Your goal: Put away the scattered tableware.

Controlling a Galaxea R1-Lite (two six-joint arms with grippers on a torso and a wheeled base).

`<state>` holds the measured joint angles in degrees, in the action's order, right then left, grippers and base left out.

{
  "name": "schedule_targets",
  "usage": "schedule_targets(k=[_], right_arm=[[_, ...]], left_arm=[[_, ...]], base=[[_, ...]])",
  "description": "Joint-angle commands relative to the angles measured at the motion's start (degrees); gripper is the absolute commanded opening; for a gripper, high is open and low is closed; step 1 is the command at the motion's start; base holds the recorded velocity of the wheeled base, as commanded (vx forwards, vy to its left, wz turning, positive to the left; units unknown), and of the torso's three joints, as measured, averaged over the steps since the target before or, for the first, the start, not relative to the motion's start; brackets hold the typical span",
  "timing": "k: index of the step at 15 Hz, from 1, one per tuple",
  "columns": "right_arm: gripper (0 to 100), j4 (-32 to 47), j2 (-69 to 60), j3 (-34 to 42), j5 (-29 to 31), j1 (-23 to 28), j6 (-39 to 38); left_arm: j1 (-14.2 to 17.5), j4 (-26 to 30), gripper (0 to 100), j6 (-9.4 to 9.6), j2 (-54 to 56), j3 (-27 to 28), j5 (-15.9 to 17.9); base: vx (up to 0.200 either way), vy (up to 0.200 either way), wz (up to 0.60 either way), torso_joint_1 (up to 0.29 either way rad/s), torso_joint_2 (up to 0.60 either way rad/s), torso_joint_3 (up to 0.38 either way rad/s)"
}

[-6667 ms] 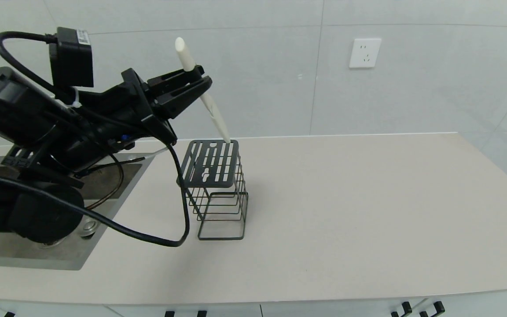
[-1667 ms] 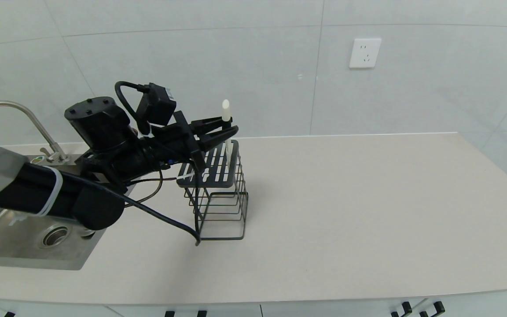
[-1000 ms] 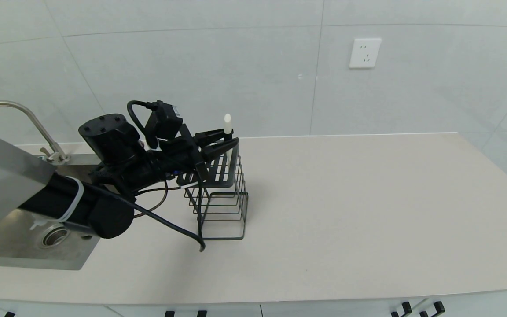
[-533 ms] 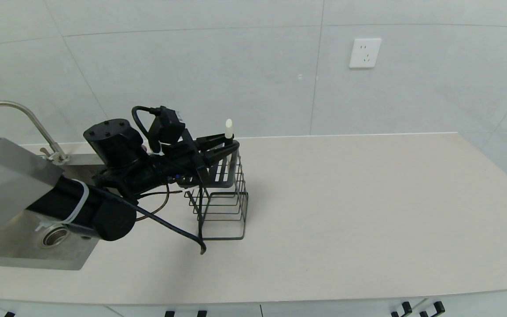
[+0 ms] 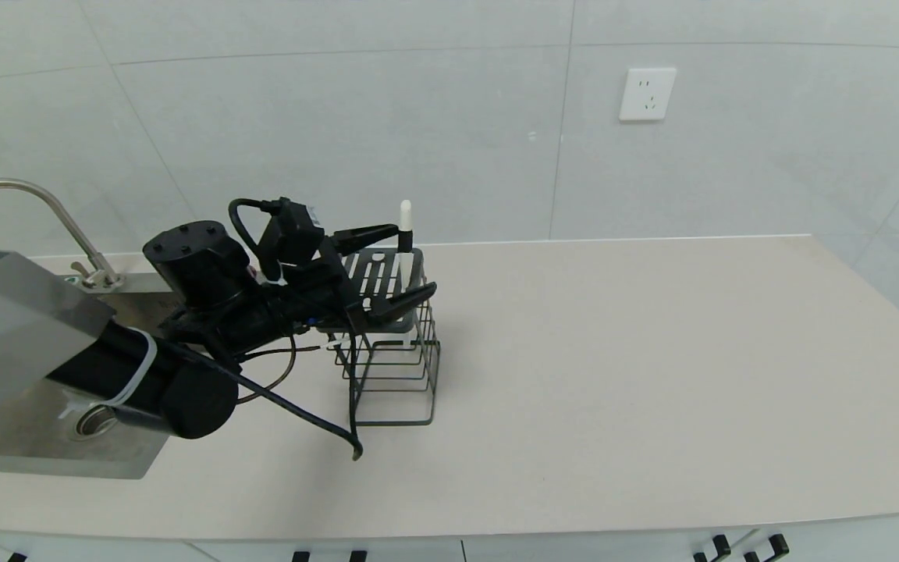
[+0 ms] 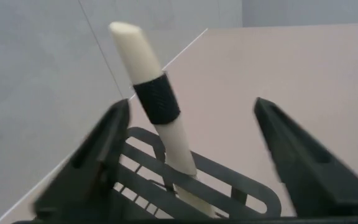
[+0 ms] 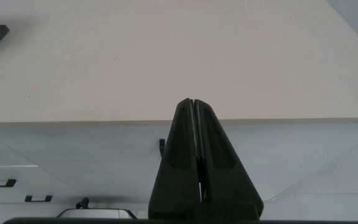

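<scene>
Left gripper (image 5: 415, 257) is seen over the slotted top plate of the black wire rack (image 5: 416, 267), fingers (image 6: 101, 148) spread wide, nothing gripped

White utensil (image 5: 405, 215) is stood near upright in a slot at the plate's far right corner. The handle end is up and the lower part is dropped inside the wire frame. A black knurled band (image 6: 157, 99) is seen round the handle. In the left wrist view the utensil is placed between the two fingers with a gap on each side, so no contact is shown

Rack is set on the beige counter (image 5: 652, 375), just beside the steel sink (image 5: 44, 462). The sink is located on the robot's left, with a curved faucet (image 5: 5, 183) behind it. A white wall socket (image 5: 647, 94) is mounted on the tiled wall, well to the right of the rack

Right gripper (image 7: 194, 112) is clenched with nothing in it, fingertips pressed together. It is held well apart from the rack, over the counter's front edge, and cabinet fronts are seen below it
</scene>
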<state>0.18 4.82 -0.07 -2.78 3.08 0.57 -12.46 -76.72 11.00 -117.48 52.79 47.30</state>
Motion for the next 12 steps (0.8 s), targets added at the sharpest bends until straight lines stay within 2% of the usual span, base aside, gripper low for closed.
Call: schedule_targets(k=[1, 4, 6, 8, 11, 12], right_arm=[[0, -0.01, 0.02, -0.01, -0.03, -0.01, -0.05], [0, -0.01, 0.02, -0.01, -0.03, -0.01, 0.04], [0, -0.01, 0.02, -0.01, 0.05, -0.01, -0.05], [0, -0.01, 0.02, -0.01, 0.05, -0.01, -0.05], [0, -0.09, 0.02, 0.07, -0.03, -0.01, -0.05], [0, -0.09, 0.02, 0.07, -0.03, -0.01, -0.05]], left_arm=[[0.24, -0.28, 100, -0.01, -0.2, -0.05, -0.01], [1.74, -4.23, 100, -0.19, 0.5, -0.14, -0.01], [2.97, -7.13, 100, -0.71, 3.66, -2.51, 0.07], [3.93, -9.94, 100, -1.06, 10.17, -10.95, 0.07], [5.52, -10.91, 100, -1.06, 28.36, -30.2, -0.01], [5.6, -10.91, 100, -1.06, 31.44, -32.92, -0.01]], base=[[0.0, 0.0, 0.0, 0.0, 0.0, 0.0], [0.0, 0.0, 0.0, 0.0, 0.0, 0.0], [0.0, 0.0, 0.0, 0.0, 0.0, 0.0], [0.0, 0.0, 0.0, 0.0, 0.0, 0.0], [0.0, 0.0, 0.0, 0.0, 0.0, 0.0], [0.0, 0.0, 0.0, 0.0, 0.0, 0.0]])
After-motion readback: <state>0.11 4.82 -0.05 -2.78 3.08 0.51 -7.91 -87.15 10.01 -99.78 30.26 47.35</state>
